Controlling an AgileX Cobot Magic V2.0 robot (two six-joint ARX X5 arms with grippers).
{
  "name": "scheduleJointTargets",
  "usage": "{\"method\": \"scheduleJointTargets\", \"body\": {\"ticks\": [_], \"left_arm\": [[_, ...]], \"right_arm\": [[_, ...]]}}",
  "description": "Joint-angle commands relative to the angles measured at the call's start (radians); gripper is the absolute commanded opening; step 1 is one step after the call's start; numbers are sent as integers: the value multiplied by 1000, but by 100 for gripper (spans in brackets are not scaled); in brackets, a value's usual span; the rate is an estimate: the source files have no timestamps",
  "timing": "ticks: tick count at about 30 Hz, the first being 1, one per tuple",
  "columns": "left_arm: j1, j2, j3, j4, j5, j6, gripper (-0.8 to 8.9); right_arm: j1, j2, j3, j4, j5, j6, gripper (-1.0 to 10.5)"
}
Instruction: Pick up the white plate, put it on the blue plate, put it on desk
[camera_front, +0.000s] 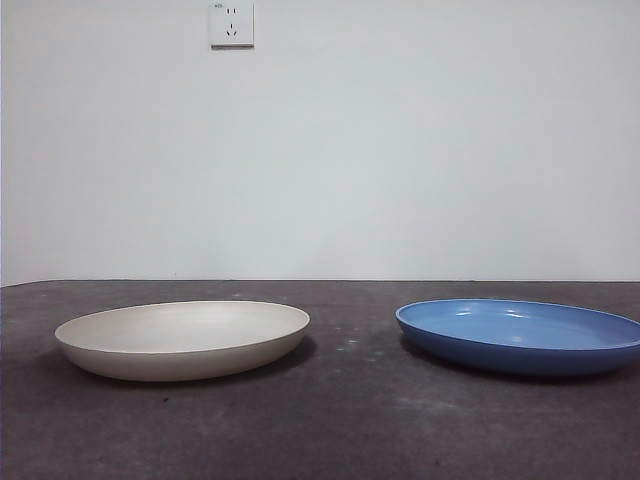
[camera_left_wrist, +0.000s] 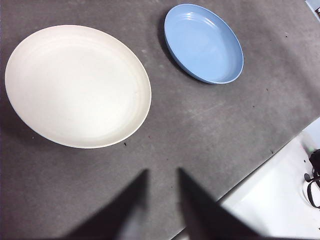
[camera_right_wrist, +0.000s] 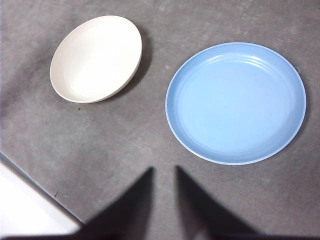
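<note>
Front view, left side: white plate (camera_front: 182, 338) sits flat on the desk (camera_front: 350, 420), rim up, nothing in it. To its right, well apart with bare desk between, blue plate (camera_front: 520, 335) also flat on the desk, its right edge cut by the frame. Both plates uncovered, nothing stacked. Wall socket (camera_front: 231, 24) high on the pale wall behind.

Left gripper (camera_left_wrist: 162, 172) hangs above the desk near the white plate (camera_left_wrist: 77, 86), holding nothing; jaws parted by a narrow gap, released. Blue plate (camera_left_wrist: 204, 43) lies farther off in this view. Pale edge of the table (camera_left_wrist: 280, 195) shows at one corner.

Right gripper (camera_right_wrist: 164, 170) hangs above the desk just beside the blue plate (camera_right_wrist: 235, 102), touching nothing; jaws parted by a narrow gap, released. White plate (camera_right_wrist: 96, 58) lies farther off here
</note>
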Motion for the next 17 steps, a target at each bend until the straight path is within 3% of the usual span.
{"method": "scheduleJointTargets", "body": {"ticks": [1, 3, 17], "left_arm": [[-2, 10, 23, 16, 4, 19, 398], [-2, 10, 23, 22, 4, 17, 447], [-14, 135, 27, 149, -19, -91, 437]], "right_arm": [[4, 5, 22, 2, -3, 4, 350], [4, 5, 22, 2, -3, 4, 387], [4, 5, 22, 7, -3, 16, 387]]}}
